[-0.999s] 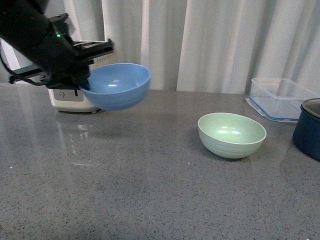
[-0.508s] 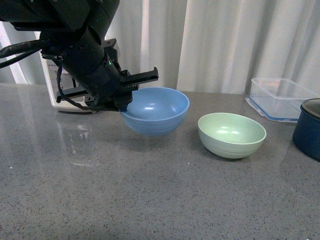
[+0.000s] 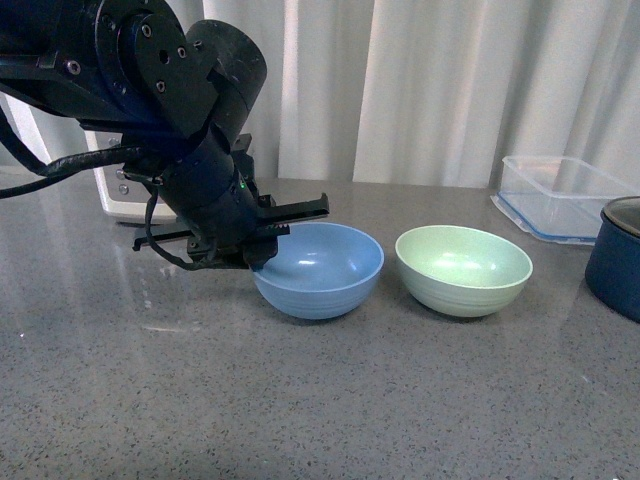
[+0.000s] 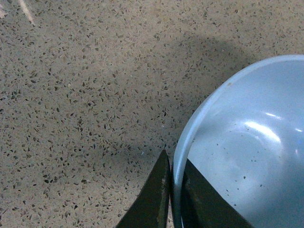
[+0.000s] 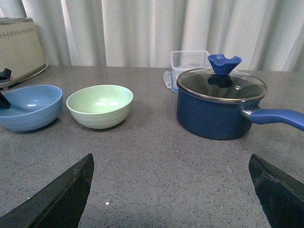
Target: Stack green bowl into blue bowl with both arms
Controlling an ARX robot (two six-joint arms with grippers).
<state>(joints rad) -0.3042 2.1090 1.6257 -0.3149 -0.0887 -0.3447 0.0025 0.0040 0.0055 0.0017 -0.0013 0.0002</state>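
Left gripper (image 3: 262, 236) pinching rim of blue bowl (image 3: 320, 268). Bowl, airborne a second ago, now lowered onto countertop (image 3: 300, 400), seemingly resting. Green bowl (image 3: 463, 270) just to its right, apart, unmoved. Right gripper (image 5: 168, 199) spread wide, empty, green bowl ahead. Receiver placed; release, then green lift, probably next.

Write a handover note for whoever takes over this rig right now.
Left pincer: shut on the blue bowl at its rim, one finger inside, one outside.
Right pincer: open, empty, clear of both bowls.
Things: blue bowl upright, apparently down on the countertop; green bowl upright just to its right, not touching. Both empty.
Done: blue bowl placed beside the green bowl.
Left: release the blue bowl, grasp the green bowl with the right arm, nest it in the blue bowl.
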